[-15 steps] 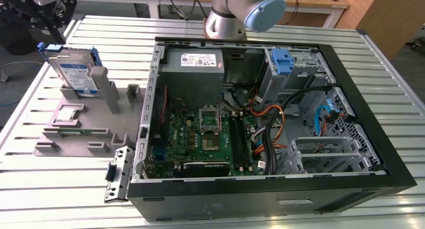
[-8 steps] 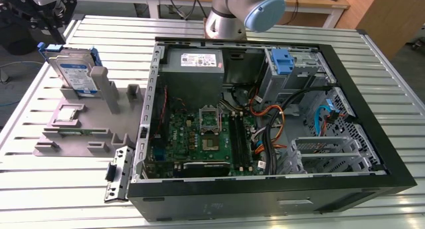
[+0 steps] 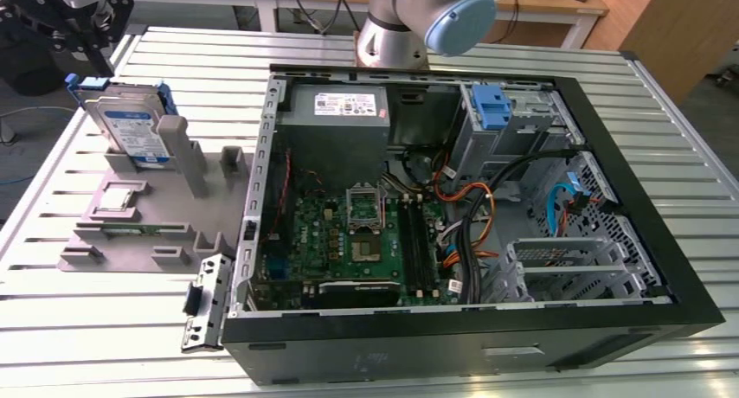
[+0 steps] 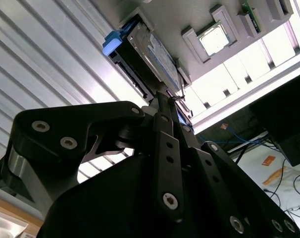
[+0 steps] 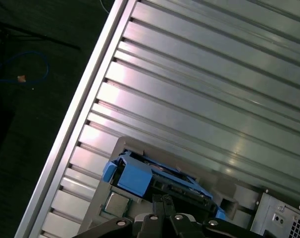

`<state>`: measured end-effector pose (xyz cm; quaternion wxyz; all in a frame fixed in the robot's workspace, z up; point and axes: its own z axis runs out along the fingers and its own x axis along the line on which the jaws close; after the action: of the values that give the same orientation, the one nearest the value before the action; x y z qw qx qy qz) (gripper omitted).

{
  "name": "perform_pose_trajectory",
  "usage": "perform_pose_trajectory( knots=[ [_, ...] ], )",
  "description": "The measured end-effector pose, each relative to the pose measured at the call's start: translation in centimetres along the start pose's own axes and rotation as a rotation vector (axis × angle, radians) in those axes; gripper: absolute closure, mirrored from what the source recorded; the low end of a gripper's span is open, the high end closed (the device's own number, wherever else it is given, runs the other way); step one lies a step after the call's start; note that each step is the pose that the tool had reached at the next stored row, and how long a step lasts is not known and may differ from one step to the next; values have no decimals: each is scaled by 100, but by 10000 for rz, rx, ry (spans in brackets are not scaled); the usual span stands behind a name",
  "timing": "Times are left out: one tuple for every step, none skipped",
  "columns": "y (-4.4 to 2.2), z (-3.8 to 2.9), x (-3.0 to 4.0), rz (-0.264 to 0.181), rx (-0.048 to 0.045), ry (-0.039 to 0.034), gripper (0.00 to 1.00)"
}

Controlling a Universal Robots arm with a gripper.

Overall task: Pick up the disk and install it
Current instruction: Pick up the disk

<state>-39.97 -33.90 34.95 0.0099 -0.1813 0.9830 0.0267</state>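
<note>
The disk (image 3: 130, 125) is a silver drive with a white-and-blue label in a blue carrier. It stands on edge in a slot of the grey fixture (image 3: 127, 234) at the exterior view's left. My black gripper (image 3: 99, 62) hangs right over the disk's upper edge. In both wrist views the gripper (image 4: 165, 96) (image 5: 161, 199) has its fingers drawn together, shut, at the end of the disk (image 4: 155, 54) (image 5: 140, 176). Whether the tips touch the disk I cannot tell.
The open computer case (image 3: 646, 225) lies at the exterior view's right, with a grey power supply (image 3: 335, 108), the motherboard (image 3: 358, 234) and a drive bay holding a blue bracket (image 3: 491, 108). The arm's base (image 3: 421, 22) stands behind it. The ribbed metal table (image 5: 214, 74) surrounds the fixture.
</note>
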Motion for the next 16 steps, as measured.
perform_pose_trajectory(
  knots=[
    [0, 0, 0, -8, 0, 0, 90],
    [0, 0, 0, -14, 0, 0, 90],
    [0, 0, 0, -26, -1, 1, 90],
    [0, 0, 0, -61, -3, 2, 90],
    [0, 0, 0, -122, -6, 4, 90],
    [0, 1, 0, -184, -8, 7, 90],
    [0, 0, 0, -214, -9, 9, 90],
    [0, 0, 0, -216, -10, 9, 90],
    [0, 0, 0, -218, -9, 9, 90],
    [0, 0, 0, -219, -10, 9, 90],
    [0, 0, 0, -221, -10, 9, 90],
    [0, 0, 0, -224, -10, 10, 90],
    [0, 0, 0, -244, -10, 11, 90],
    [0, 0, 0, -290, -12, 12, 90],
    [0, 0, 0, -346, -14, 15, 90],
    [0, 1, 0, -406, -15, 18, 90]
  ],
)
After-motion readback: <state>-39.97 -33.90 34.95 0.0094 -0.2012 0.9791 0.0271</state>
